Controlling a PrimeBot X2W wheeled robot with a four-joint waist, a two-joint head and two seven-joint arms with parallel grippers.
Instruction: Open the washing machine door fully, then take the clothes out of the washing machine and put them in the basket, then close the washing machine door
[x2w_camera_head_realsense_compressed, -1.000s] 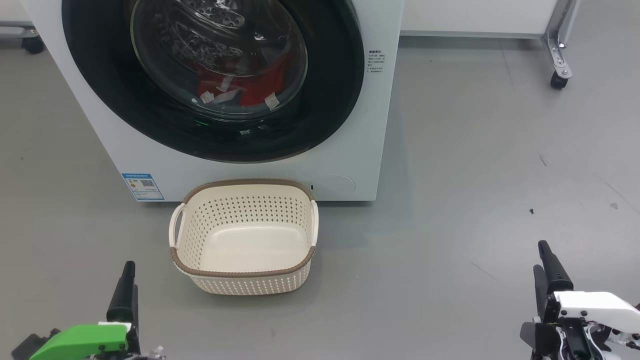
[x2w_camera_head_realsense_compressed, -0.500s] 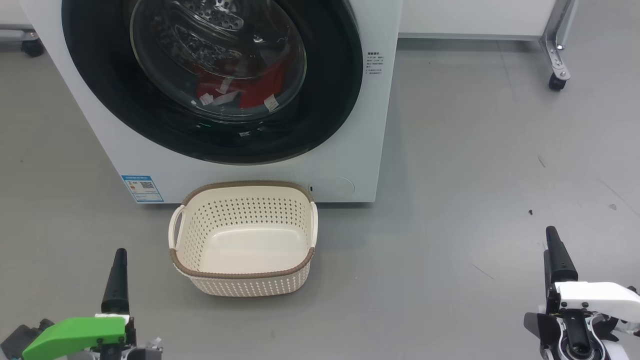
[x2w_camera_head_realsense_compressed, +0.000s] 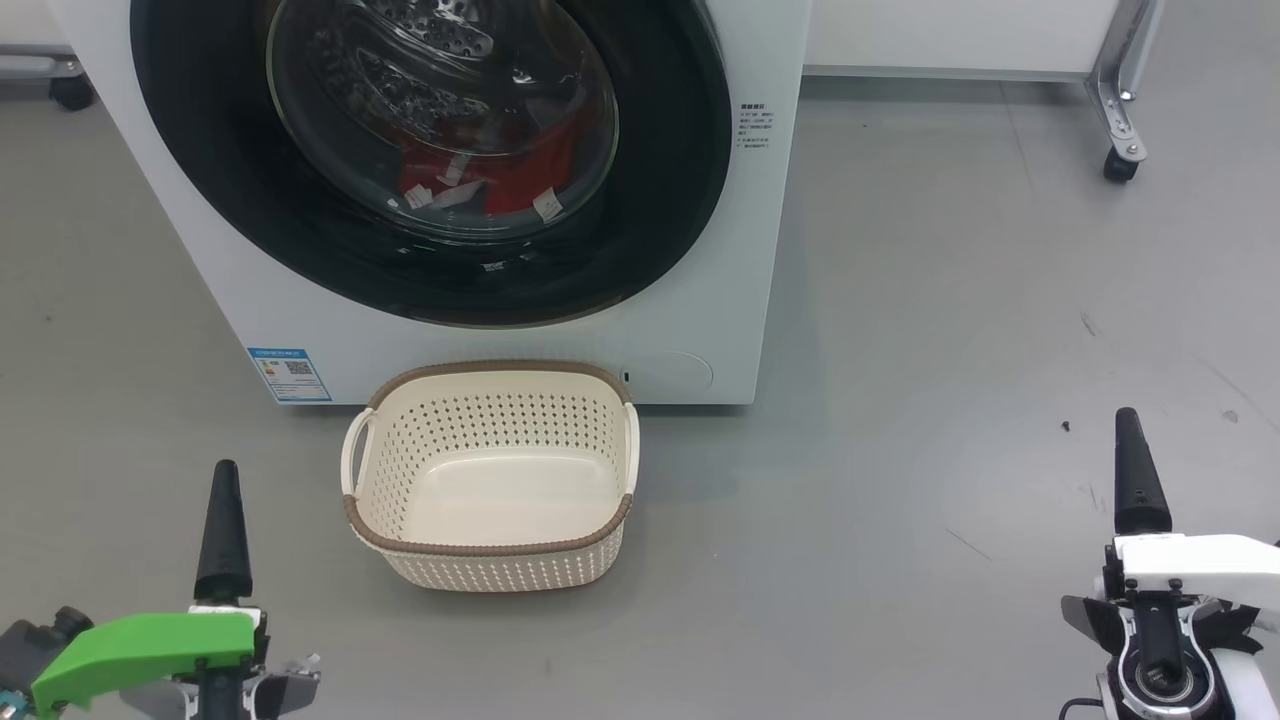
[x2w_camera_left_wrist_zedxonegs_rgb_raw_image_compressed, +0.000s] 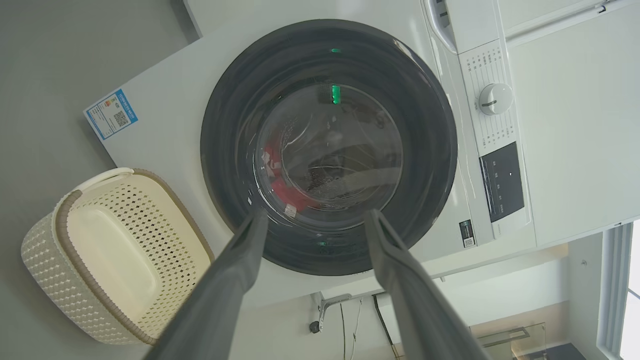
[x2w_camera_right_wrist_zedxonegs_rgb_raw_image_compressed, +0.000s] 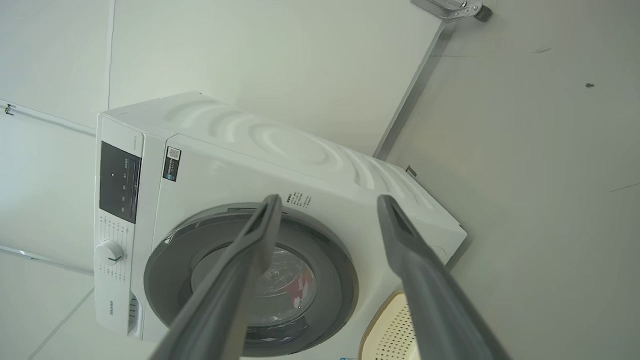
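The white washing machine fills the top left of the head view, its black-rimmed door closed. Behind the glass bowl lie red clothes with white tags. The cream basket sits on the floor right in front of the machine and holds nothing. My left gripper hovers at the lower left, beside the basket; in the left wrist view its fingers stand apart, open, with the door beyond. My right gripper hangs at the lower right, far from the machine, fingers spread open.
Grey floor spreads wide to the machine's right. A metal leg with a castor stands at the back right, below a white panel. Another castor sits at the back left. The control panel and dial show in the left wrist view.
Both grippers have risen up the head view, their fingertips now farther forward. The camera has shifted slightly. Door, clothes and basket are as before.
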